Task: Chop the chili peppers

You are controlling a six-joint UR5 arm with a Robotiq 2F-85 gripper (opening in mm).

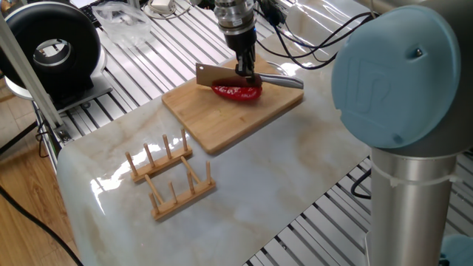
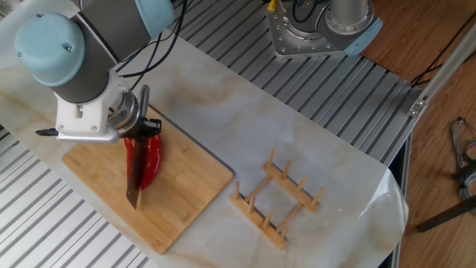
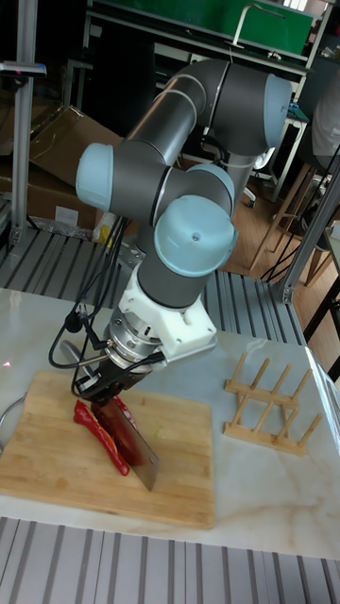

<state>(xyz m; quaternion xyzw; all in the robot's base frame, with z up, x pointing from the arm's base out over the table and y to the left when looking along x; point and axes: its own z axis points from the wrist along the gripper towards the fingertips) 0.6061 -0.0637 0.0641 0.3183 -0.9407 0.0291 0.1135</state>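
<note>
- Red chili pepper (image 1: 238, 91) lies on the wooden cutting board (image 1: 222, 118), toward the board's far edge, near the far end of the marble table (image 1: 244, 185).
- Pincer (image 1: 246, 72) is clamped on the handle of a cleaver (image 2: 134, 179), whose blade rests along the pepper.
- Judged step: mid-cut. Next, press straight down through the flesh, then lift clear.
- Wooden rack (image 1: 170, 177) stands well apart.

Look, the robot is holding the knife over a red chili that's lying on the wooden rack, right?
Not quite. The gripper does hold the knife over the red chili, but the chili lies on the wooden cutting board, not the rack. The rack stands apart on the marble table, as one fixed view shows.
</note>
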